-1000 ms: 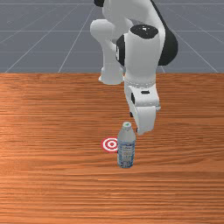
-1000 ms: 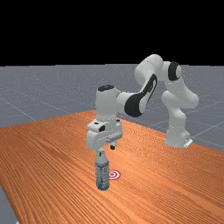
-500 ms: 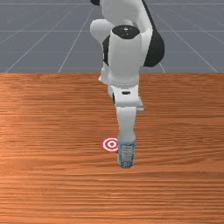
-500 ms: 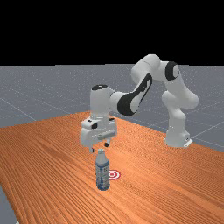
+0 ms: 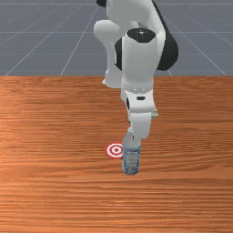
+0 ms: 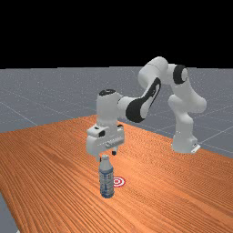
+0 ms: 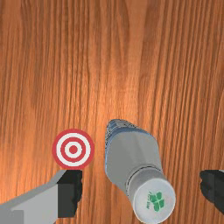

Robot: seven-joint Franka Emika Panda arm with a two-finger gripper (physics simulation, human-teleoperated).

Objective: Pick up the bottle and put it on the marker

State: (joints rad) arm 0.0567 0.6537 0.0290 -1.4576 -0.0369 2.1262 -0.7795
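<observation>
Holding gripper (image 6: 107, 156) spread, hovering near cap (image 7: 154, 200) of upright bottle (image 5: 131, 160); seeing marker (image 7: 73, 149) lying flat just beside bottle.

Compared with half a second ago, the hand (image 6: 107, 156) is shifted toward the front view's right, part of the way back to its place of a second ago. Some of the upper bottle (image 5: 131, 159), hidden there half a second ago, is uncovered. In the far view, the hand is carried slightly right and lower.
</observation>
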